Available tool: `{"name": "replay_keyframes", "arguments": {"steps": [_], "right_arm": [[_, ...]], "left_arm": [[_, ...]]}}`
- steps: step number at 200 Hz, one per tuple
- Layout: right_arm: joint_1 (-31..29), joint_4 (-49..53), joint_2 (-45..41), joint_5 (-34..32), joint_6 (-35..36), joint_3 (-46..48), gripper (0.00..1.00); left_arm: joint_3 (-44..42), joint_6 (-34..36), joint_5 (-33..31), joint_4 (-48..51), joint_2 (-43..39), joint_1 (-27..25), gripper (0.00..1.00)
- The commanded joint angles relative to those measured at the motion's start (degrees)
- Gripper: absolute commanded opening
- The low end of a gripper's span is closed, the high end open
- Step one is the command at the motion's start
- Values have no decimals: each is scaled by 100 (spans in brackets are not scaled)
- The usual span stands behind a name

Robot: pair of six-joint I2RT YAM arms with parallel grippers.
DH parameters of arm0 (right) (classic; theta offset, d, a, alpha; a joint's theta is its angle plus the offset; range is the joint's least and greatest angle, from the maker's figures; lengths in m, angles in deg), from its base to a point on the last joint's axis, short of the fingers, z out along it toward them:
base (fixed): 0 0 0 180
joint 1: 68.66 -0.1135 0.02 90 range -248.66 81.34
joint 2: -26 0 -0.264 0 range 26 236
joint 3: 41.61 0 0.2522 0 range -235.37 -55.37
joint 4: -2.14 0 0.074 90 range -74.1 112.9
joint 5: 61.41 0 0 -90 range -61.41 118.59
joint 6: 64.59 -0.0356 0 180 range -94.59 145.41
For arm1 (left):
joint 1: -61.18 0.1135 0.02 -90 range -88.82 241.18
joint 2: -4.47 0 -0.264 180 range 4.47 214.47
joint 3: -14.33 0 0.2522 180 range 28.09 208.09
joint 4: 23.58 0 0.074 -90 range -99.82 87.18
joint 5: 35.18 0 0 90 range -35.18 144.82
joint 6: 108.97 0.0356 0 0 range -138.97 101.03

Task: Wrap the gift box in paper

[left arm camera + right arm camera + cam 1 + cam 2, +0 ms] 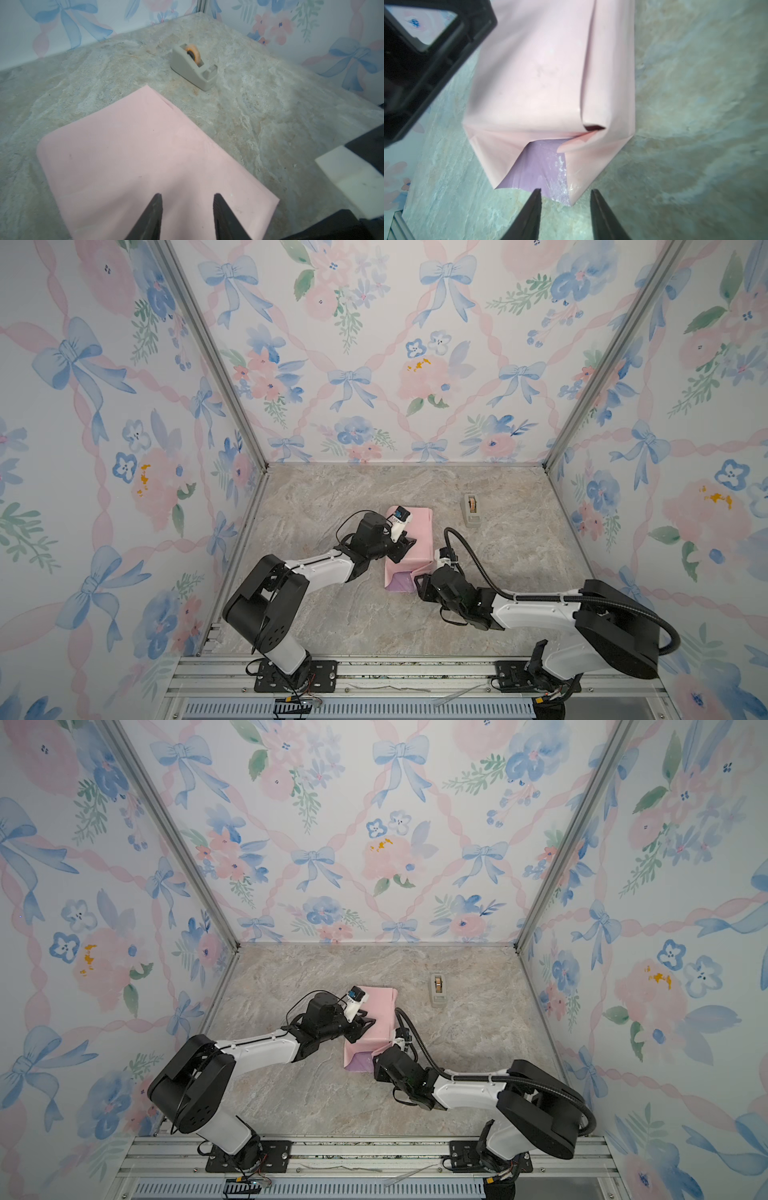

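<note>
The paper point(417, 526) point(381, 1006) lies folded into a pink, box-shaped bundle in mid-table. At its near end a lilac flap point(537, 172) point(400, 583) shows. The gift box is hidden. My left gripper point(405, 547) point(365, 1025) hovers over the bundle's left side. In the left wrist view it is open point(187, 196) above the pink paper point(145, 155), nothing between its fingers. My right gripper point(422, 578) point(380, 1056) sits at the bundle's near end. It is open point(565, 191), and the flap's corner lies just ahead of its tips, ungripped.
A beige tape dispenser point(471, 510) point(438, 990) point(193, 66) stands on the marble table to the right and behind the bundle. Flowered walls close off the left, back and right. An aluminium rail point(374, 672) runs along the front edge.
</note>
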Motion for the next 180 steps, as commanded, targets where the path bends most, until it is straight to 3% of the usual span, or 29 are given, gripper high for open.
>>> {"name": "replay_keyframes", "arguments": {"steps": [1,36,81,128,180], "right_arm": [[168,1160,-699,-193,413,-240,49],[1076,2187,-1147,912,991,-971,57],[2189,3562,-214,1992,1183,-2353,61],[2418,3794,1038,2729,1499,-3387,63],[2495,3625,1877,3094,1490,-3619,60]], "left_arm": [[51,-514,-420,95,-668,-21,47],[-24,-1210,-1207,860,-1393,106,56],[-185,-1975,-960,1793,-1435,395,60],[-617,-2590,-530,1384,-1160,547,58],[-652,-2855,-323,987,-684,556,56]]}}
